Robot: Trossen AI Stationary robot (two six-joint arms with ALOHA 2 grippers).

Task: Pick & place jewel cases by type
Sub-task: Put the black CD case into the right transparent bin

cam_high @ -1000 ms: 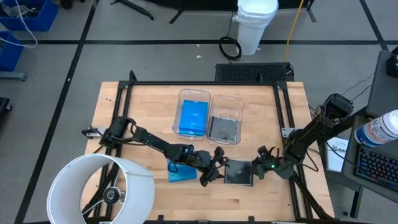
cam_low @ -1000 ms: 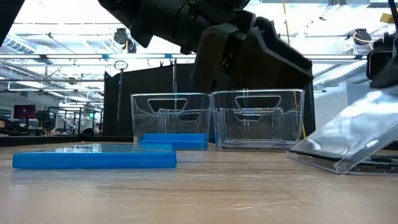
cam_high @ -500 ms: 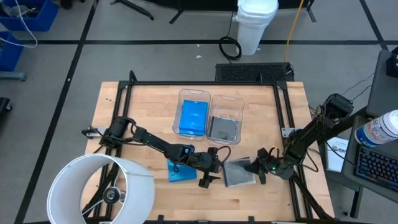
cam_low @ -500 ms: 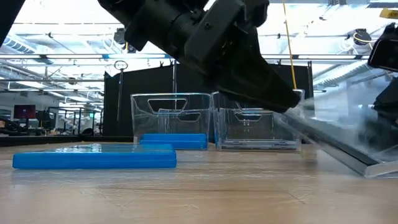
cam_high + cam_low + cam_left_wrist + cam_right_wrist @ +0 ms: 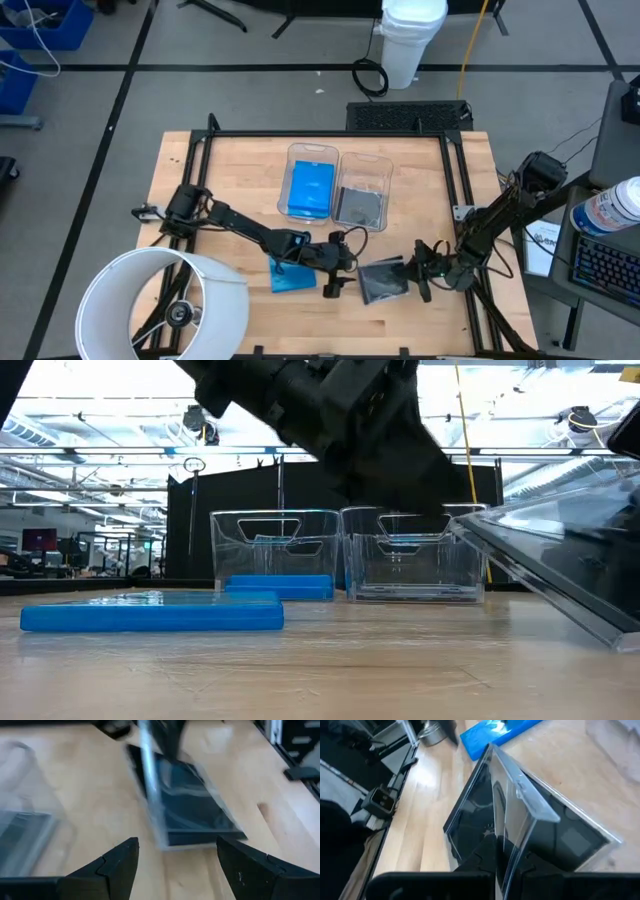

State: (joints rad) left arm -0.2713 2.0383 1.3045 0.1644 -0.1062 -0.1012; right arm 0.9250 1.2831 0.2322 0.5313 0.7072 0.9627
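A dark grey jewel case [image 5: 382,281] stands tilted at the table's near middle, with my right gripper [image 5: 418,275] shut on it from the right. In the low view this case [image 5: 545,575] slopes down toward the right. My left gripper [image 5: 338,268] stands open just left of the case and apart from it. Its two fingers [image 5: 120,865] frame the case [image 5: 192,815] without touching. A blue jewel case [image 5: 290,277] lies flat on the table under my left arm. Two clear bins stand at mid-table. The left bin [image 5: 311,155] holds blue cases, the right bin [image 5: 365,162] dark ones. My right gripper [image 5: 506,870] pinches only a thin cover of the opened dark case between its two fingers, at the edge [image 5: 506,851] that faces the table's right. The fingers come nearly level from the right. The case is tilted; whether its lower edge [image 5: 612,643] rests on the table I cannot tell.
A black frame rail [image 5: 330,133] runs around the tabletop. A large white round shade [image 5: 160,305] overhangs the near left corner. Bare wood [image 5: 230,170] lies left of the bins and another bare stretch [image 5: 425,190] right of them.
My right gripper has shut on the dark case's right edge. The case, already tilted a second ago, is now slightly turned. My left gripper has drawn back a little toward the table's left, away from the case, still open.
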